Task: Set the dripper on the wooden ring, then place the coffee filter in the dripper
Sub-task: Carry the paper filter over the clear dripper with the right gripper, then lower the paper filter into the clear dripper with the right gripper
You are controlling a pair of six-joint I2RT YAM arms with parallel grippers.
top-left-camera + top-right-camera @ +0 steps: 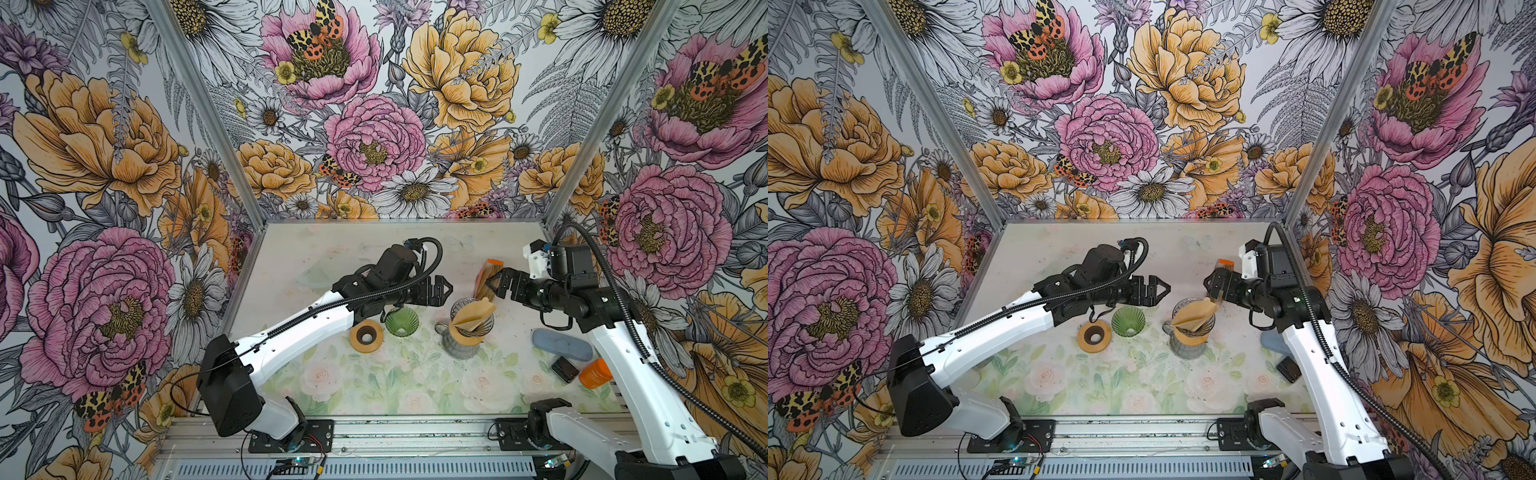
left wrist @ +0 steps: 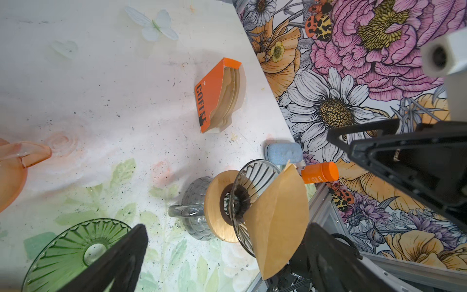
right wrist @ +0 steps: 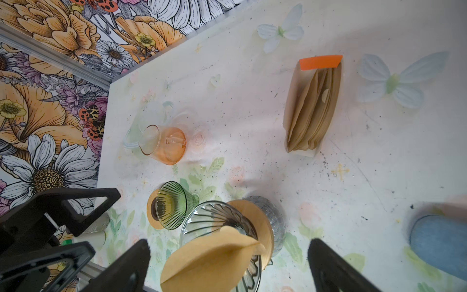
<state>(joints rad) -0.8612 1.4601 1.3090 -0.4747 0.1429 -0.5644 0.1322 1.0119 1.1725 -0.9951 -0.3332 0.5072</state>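
Note:
A tan paper coffee filter (image 1: pixel 473 316) (image 1: pixel 1196 316) (image 2: pixel 280 217) (image 3: pixel 209 257) stands tilted in the clear glass dripper (image 1: pixel 457 308) (image 2: pixel 252 187) (image 3: pixel 214 217), with much of it above the rim. The dripper rests on a wooden collar (image 2: pixel 217 202) atop a glass carafe (image 1: pixel 459 347). My right gripper (image 1: pixel 496 282) (image 1: pixel 1210 286) (image 3: pixel 228 246) hangs open just behind and above the filter, its fingers either side of it and apart from it. My left gripper (image 1: pixel 446 286) (image 1: pixel 1163 286) (image 2: pixel 228 227) is open and empty, left of the dripper.
A green glass dripper (image 1: pixel 401 322) (image 3: pixel 171 204) and a wooden ring (image 1: pixel 365 336) lie left of the carafe. An orange box of filters (image 1: pixel 487 278) (image 2: pixel 217 98) stands behind. A blue case (image 1: pixel 562 344), a small black object (image 1: pixel 565 369) and an orange bottle (image 1: pixel 595 372) sit at the right. An orange glass jug (image 3: pixel 163 144) lies at the back left.

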